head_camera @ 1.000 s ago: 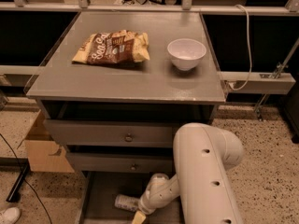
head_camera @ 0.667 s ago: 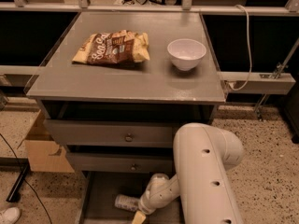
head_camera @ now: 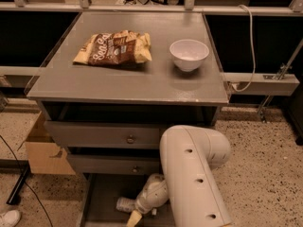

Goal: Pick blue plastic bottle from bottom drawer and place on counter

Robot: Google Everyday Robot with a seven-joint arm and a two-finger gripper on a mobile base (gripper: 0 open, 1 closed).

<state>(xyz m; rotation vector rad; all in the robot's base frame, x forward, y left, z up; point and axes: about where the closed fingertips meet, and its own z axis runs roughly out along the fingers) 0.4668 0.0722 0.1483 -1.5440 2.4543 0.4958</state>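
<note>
The blue plastic bottle (head_camera: pixel 124 204) lies on its side in the open bottom drawer (head_camera: pixel 102 195), a pale bottle with a light label. My gripper (head_camera: pixel 133 215) is down in that drawer, right beside the bottle's near end, at the tip of my white arm (head_camera: pixel 191 174). The arm hides the drawer's right part. The counter (head_camera: pixel 142 82) is the grey top of the cabinet above.
A brown chip bag (head_camera: pixel 113 48) and a white bowl (head_camera: pixel 189 55) sit on the counter. Two knobbed drawers (head_camera: pixel 130 139) stand slightly open above the bottom one. A cardboard box (head_camera: pixel 42 150) is on the floor at the left. A cable (head_camera: pixel 248 41) hangs at the right.
My arm has shifted a little to the left over the bottom drawer. The bottle, bag and bowl have not moved.
</note>
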